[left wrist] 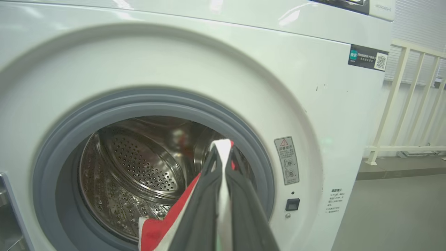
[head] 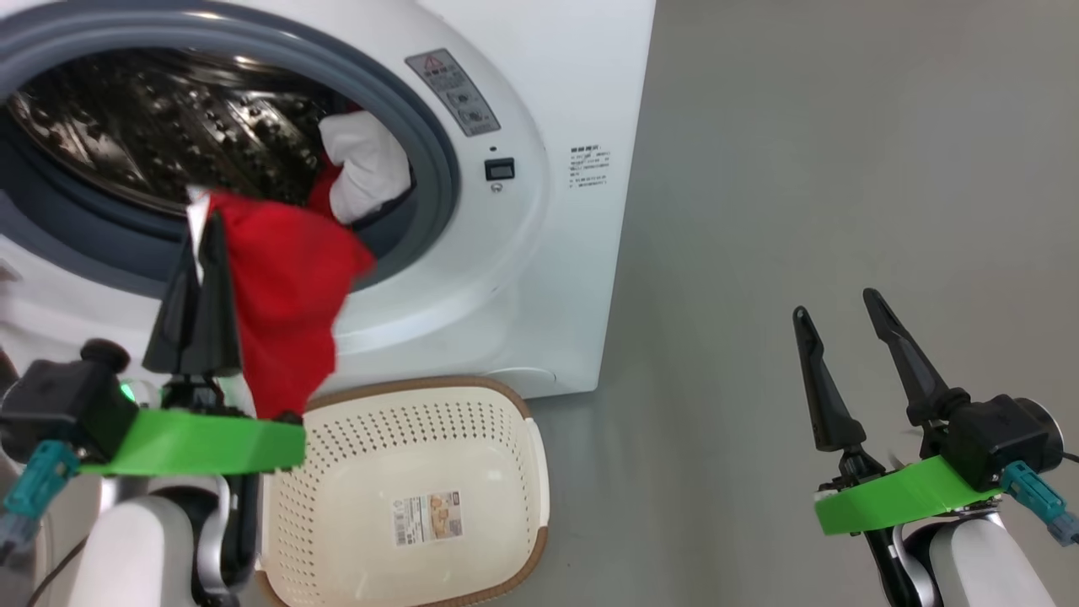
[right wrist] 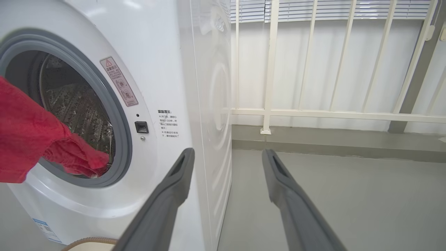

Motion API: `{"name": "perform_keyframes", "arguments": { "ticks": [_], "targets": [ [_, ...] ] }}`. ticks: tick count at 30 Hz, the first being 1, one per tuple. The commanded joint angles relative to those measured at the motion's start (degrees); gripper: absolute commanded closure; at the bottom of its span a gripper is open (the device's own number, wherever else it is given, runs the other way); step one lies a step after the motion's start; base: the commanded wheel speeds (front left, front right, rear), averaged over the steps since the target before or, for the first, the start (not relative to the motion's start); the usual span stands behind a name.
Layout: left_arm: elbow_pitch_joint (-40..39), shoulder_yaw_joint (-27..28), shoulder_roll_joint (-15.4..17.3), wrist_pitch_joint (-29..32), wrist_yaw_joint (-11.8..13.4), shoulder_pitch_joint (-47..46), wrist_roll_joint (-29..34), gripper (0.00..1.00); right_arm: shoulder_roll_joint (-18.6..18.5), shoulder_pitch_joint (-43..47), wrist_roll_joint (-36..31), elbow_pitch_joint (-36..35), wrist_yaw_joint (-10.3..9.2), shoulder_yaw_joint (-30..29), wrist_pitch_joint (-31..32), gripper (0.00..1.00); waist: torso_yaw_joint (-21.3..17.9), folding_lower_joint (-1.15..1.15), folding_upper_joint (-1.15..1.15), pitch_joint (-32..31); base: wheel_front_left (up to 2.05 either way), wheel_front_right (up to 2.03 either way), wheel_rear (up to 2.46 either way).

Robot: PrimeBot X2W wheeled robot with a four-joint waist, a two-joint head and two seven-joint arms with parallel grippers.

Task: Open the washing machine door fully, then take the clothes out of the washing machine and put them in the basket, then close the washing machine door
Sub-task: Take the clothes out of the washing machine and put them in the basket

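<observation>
The white washing machine (head: 539, 278) stands at the upper left with its drum (head: 152, 126) open to me; its door is open at the left, only partly in view. My left gripper (head: 202, 223) is shut on the white-trimmed edge of the red garment (head: 291, 295), which hangs from the drum's mouth down over the basket (head: 472, 455). In the left wrist view the fingertips (left wrist: 222, 153) pinch that white trim, red cloth (left wrist: 162, 228) trailing below. A white piece (head: 367, 173) lies at the drum's right lip. My right gripper (head: 834, 303) is open over bare floor at the right, holding nothing.
The cream basket sits on the grey floor right in front of the machine, its rim (right wrist: 90, 241) low in the right wrist view. A white railing (right wrist: 271, 69) runs along the wall behind the machine. Open floor (head: 801, 169) lies to the right.
</observation>
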Motion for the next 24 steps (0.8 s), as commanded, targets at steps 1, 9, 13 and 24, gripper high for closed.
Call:
{"name": "perform_keyframes", "arguments": {
  "ticks": [1, 9, 13, 24],
  "targets": [
    [-3.66, 1.09, 0.92, 0.97, 0.48, 0.48, -0.11, 1.00, 0.03, 0.40, 0.56, -1.23, 0.36, 1.16, -0.36, 0.00, 0.45, 0.00, 0.00, -1.15, 0.00, 0.00, 0.00],
    [-11.66, -0.55, 0.52, 5.68, 1.33, 4.54, -0.87, 1.00, 0.03, 0.88, 1.32, -1.61, 0.36, 1.03, -0.36, 0.00, 0.89, 0.00, 0.00, -1.49, 0.00, 0.00, 0.00],
    [-10.29, -0.81, 0.29, 6.08, 1.33, 6.18, -1.98, 1.00, 0.03, 0.55, 1.51, -1.80, 0.36, 1.13, -0.36, 0.00, 1.12, 0.00, 0.00, -0.34, 0.00, 0.00, 0.00],
    [6.17, -1.94, -0.29, 3.66, 0.14, 4.54, -4.90, 1.00, 0.03, -1.07, 0.99, -1.96, 0.36, 1.28, -0.36, 0.00, 0.94, 0.00, 0.00, 2.98, 0.00, 0.00, 0.00]
  ]
}}
